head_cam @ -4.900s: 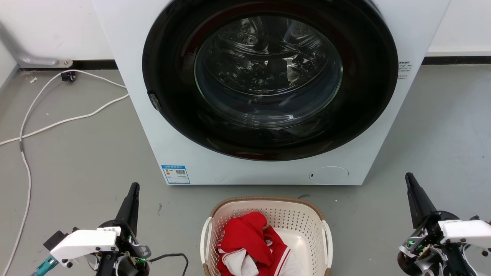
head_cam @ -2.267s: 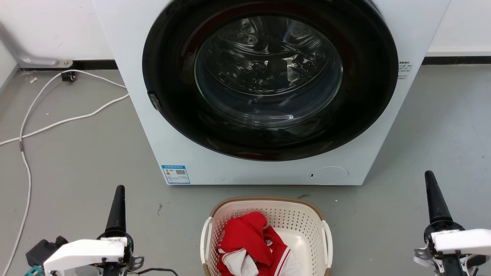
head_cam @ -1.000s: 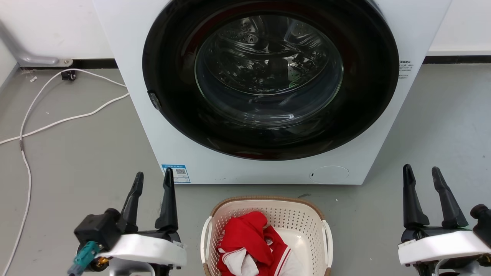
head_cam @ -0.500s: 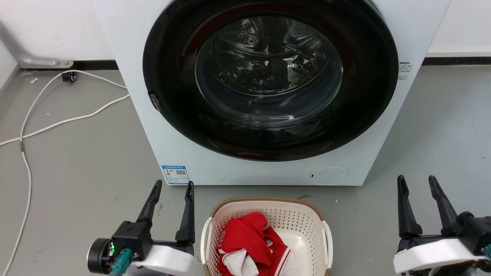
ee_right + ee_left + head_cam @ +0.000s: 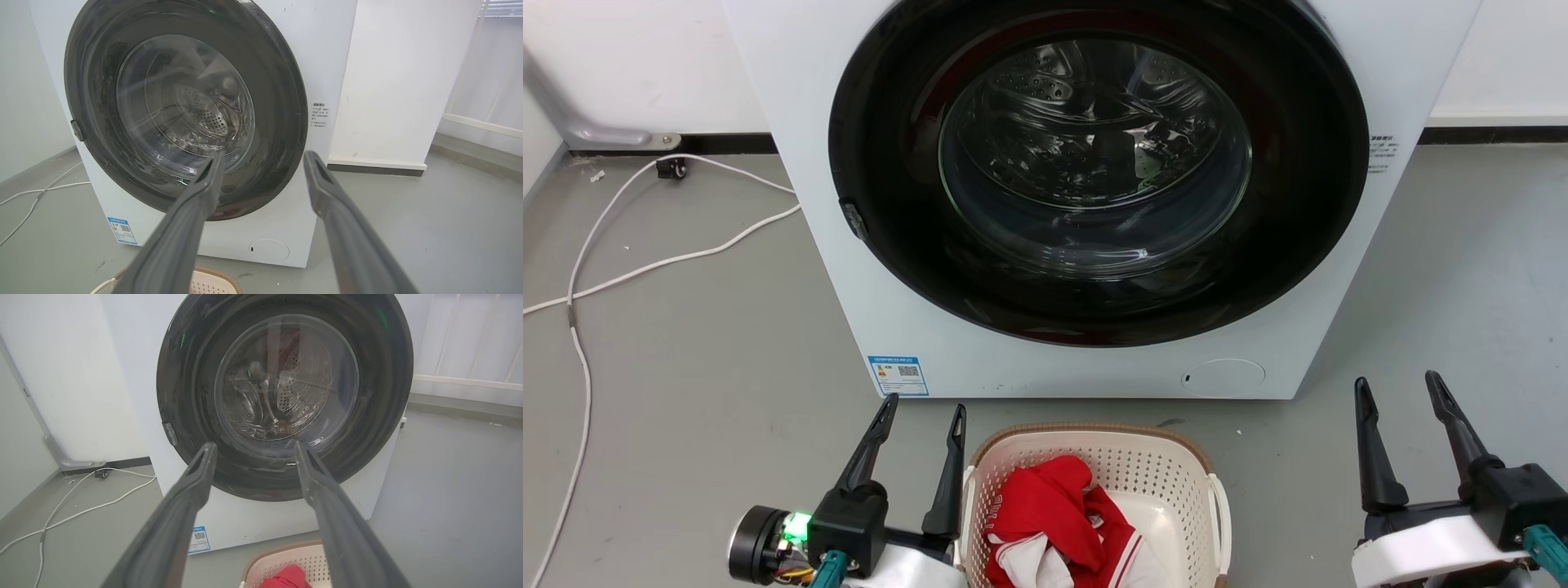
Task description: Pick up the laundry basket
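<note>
Step in hand: by my judgement the approach, each claw being brought to a side handle; nothing is gripped yet.
Laundry basket (image 5: 1152,465): on the floor (image 5: 686,367) just in front of the washing machine (image 5: 800,163), low in the middle of the head view, with a red garment (image 5: 1045,506) inside.
Left claw (image 5: 925,403): released and empty, fingers spread; its inner finger lies just beside the left handle (image 5: 967,502), and I cannot tell whether they touch.
Right claw (image 5: 1395,380): released and empty, fingers spread; well apart from the right handle (image 5: 1223,514), out to the basket's right.
Relation: the basket sits between the two claws, much nearer the left one.
Doing it well: bring the right claw in to match the left, drop both so a handle sits between each pair of fingers, clench evenly, then lift level.
Risk: an early one-sided lift would likely tip the basket and spill the garment.
</note>
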{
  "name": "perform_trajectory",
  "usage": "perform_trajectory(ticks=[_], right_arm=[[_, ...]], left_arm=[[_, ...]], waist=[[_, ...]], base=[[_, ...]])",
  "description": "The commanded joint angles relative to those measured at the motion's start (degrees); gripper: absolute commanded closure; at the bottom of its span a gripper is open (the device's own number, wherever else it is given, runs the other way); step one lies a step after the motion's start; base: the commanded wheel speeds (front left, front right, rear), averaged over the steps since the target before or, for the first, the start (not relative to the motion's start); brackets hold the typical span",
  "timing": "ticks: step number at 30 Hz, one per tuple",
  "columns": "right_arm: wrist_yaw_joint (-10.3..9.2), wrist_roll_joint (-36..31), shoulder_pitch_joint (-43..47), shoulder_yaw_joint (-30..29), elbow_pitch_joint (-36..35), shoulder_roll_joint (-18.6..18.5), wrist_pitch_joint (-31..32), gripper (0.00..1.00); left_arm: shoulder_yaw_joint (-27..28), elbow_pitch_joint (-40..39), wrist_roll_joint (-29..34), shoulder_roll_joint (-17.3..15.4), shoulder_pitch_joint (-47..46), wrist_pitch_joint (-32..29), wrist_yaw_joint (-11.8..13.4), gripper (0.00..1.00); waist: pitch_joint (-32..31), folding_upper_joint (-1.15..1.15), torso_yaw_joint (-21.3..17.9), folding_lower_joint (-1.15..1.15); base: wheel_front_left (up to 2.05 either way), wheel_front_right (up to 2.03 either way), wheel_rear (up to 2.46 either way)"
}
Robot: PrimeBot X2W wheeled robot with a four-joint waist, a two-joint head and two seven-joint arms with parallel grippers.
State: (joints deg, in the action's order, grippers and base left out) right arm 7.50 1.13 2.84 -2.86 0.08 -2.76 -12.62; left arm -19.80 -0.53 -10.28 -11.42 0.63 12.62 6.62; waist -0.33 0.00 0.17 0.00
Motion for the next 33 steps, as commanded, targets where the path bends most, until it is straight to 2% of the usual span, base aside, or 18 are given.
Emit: perform_trajectory(ticks=[1,8,16,22,33], right_arm=[[-0.02,-1.21,0.51,0.17,-0.55,-0.19,-0.49,0.00],[-0.02,-1.66,1.14,0.23,-0.05,-0.19,-1.18,0.00],[-0.02,2.24,1.40,0.22,2.41,-0.18,-2.16,0.00],[-0.02,0.08,1.14,0.11,2.69,-0.18,-2.69,0.00],[-0.02,0.99,0.81,-0.17,2.93,-0.18,-2.59,0.00]], left_arm=[[-0.32,-0.21,0.98,-0.22,-0.47,0.51,0.10,0.00],[2.60,0.08,-1.92,2.56,1.28,1.32,-2.26,0.00],[5.73,2.64,0.87,5.23,2.97,2.08,-5.54,0.00],[5.26,4.36,6.36,5.66,2.40,2.69,-6.60,0.00],[6.64,4.22,6.91,6.75,2.38,2.61,-7.21,0.00]], waist=[[-0.04,0.00,-0.03,0.00],[-0.19,0.00,-0.07,0.00],[-0.28,0.00,-0.04,0.00],[-0.06,0.00,0.01,0.00],[0.06,0.00,0.10,0.00]], base=[[0.00,0.00,0.00],[0.00,0.00,0.00],[0.00,0.00,0.00],[0.00,0.00,0.00],[0.00,0.00,0.00]])
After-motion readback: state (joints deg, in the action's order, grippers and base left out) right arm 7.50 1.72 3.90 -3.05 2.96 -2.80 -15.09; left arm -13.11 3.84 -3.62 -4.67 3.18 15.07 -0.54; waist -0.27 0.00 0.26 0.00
